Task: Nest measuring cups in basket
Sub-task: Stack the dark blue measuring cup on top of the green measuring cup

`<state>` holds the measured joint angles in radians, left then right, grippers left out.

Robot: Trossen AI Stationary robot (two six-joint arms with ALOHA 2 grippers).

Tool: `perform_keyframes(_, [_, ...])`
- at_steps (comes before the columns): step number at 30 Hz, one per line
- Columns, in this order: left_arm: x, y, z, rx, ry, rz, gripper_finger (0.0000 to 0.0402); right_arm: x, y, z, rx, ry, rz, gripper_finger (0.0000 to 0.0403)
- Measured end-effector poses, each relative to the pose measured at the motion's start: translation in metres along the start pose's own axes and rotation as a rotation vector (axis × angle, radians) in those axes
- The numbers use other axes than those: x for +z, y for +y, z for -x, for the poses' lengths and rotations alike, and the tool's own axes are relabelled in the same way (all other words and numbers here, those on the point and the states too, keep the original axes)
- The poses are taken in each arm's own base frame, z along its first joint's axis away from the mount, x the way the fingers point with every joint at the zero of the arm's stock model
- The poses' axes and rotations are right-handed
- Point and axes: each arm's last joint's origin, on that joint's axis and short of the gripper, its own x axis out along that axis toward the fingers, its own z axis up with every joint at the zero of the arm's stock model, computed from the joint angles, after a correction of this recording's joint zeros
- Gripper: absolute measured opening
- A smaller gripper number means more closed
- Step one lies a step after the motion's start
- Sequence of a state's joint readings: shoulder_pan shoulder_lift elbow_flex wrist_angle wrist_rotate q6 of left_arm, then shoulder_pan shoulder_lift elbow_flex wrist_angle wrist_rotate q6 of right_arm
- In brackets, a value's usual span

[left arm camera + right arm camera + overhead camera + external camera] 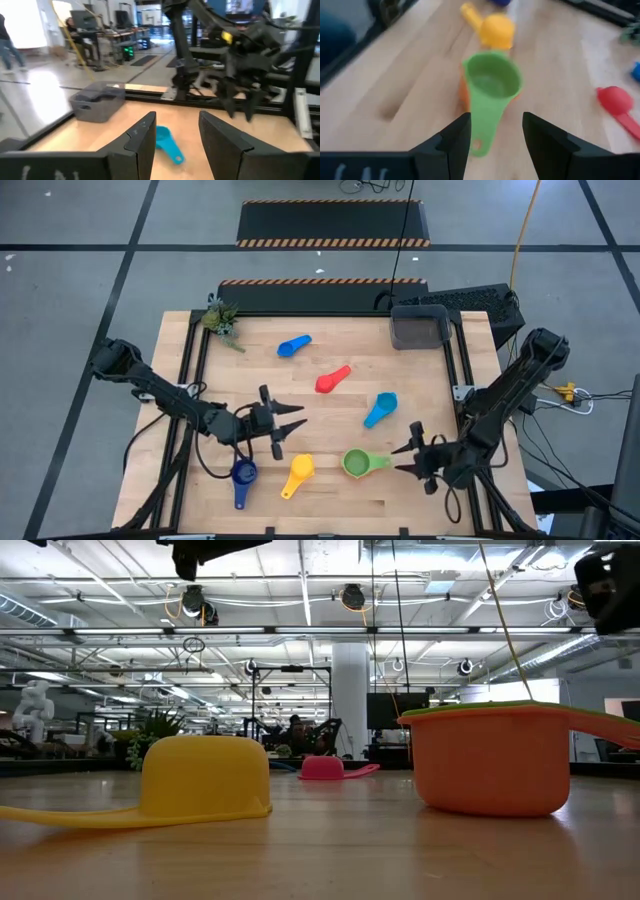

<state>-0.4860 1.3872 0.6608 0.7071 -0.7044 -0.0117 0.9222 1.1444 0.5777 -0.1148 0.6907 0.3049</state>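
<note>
The green cup (357, 464) sits nested in the orange cup (490, 772), its handle pointing at my right gripper (398, 459). That gripper is open just right of the handle's end (481, 145) and touches nothing. My left gripper (303, 416) is open above the table's left middle, facing the light blue cup (165, 140). The yellow cup (298, 475) lies rim down, with the navy cup (243, 478) to its left. The red cup (333, 379) and blue cup (293, 345) lie farther back. The dark grey basket (420, 328) stands at the far right.
A small green plant (220, 320) lies at the far left corner. A black keyboard (470, 300) sits beyond the basket, off the table's far right edge. Black rails (460, 360) run along the table's sides. Bare wood shows between the red cup and the basket.
</note>
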Motion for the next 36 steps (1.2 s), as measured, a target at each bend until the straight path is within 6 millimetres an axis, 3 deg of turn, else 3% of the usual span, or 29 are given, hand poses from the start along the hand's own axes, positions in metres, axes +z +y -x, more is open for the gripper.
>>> perform_keyframes(7, [0.022, -0.023, -0.001, -0.045, 0.258, -0.026, 0.0152, 0.012, -0.008, 0.012, -0.036, -0.106, -0.125, 0.0174])
perform_keyframes(12, [0.029, -0.053, 0.016, -0.072, 0.488, -0.078, 0.0152, 0.013, -0.010, 0.014, -0.032, -0.115, -0.166, 0.0174])
perform_keyframes(15, [0.032, -0.075, 0.026, -0.142, 0.522, -0.090, 0.0152, 0.013, -0.010, 0.014, -0.034, -0.114, -0.160, 0.0174])
perform_keyframes(27, [-0.018, -0.126, 0.075, -0.359, 0.746, -0.332, 0.0152, 0.016, -0.011, 0.015, -0.080, -0.154, -0.186, 0.0174])
perform_keyframes(36, [-0.036, -0.132, 0.104, -0.408, 0.933, -0.350, 0.0153, 0.023, -0.011, 0.015, -0.086, -0.209, -0.231, 0.0174])
